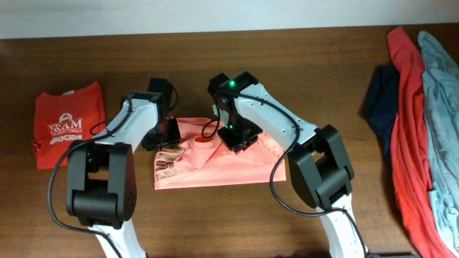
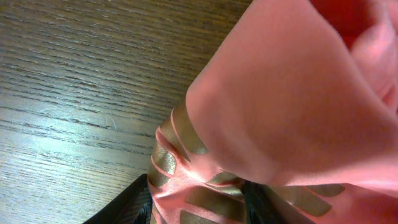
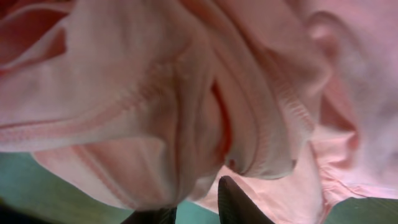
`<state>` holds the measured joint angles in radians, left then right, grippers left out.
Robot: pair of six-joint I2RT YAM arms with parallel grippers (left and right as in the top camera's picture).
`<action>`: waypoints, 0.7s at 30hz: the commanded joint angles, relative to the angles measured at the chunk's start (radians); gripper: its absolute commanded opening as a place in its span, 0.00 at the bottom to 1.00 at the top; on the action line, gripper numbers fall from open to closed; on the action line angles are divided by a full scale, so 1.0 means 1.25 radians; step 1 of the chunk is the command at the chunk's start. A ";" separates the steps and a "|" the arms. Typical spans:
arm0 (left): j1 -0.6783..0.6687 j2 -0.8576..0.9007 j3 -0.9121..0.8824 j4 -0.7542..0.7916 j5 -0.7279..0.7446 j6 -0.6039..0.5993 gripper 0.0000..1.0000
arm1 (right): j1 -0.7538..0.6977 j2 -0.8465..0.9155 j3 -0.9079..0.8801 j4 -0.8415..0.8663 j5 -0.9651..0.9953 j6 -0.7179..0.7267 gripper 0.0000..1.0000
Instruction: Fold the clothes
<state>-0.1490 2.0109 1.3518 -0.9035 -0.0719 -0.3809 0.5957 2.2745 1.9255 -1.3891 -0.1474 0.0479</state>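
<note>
The salmon-pink shirt (image 1: 229,166) lies partly folded in the middle of the table, with gold stripes (image 1: 166,165) showing at its left end. My left gripper (image 1: 166,135) is at the shirt's upper left; in the left wrist view its fingers (image 2: 198,208) stand part open around the striped fabric (image 2: 273,93). My right gripper (image 1: 234,140) is over the shirt's upper middle by the collar. In the right wrist view its fingers (image 3: 196,208) are opening beside bunched pink fabric (image 3: 155,112), which hangs in folds and fills the view.
A folded red shirt with white lettering (image 1: 68,129) lies at the far left. At the right edge is a pile of a navy garment (image 1: 379,100), a coral-red garment (image 1: 409,129) and a grey-blue garment (image 1: 441,107). Bare brown wood table (image 1: 301,64) lies between.
</note>
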 commanded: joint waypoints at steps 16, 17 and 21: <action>0.005 0.025 -0.011 0.007 -0.013 0.013 0.48 | -0.053 -0.129 -0.006 0.046 -0.079 -0.022 0.63; 0.005 0.025 -0.011 0.007 -0.013 0.013 0.48 | -0.053 -0.123 -0.006 0.050 -0.088 -0.022 0.63; 0.005 0.025 -0.010 0.007 -0.013 0.013 0.48 | -0.052 -0.097 -0.012 0.066 -0.090 -0.016 0.63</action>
<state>-0.1490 2.0109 1.3518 -0.9012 -0.0719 -0.3809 0.5259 2.1212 1.9259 -1.3167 -0.2340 0.0181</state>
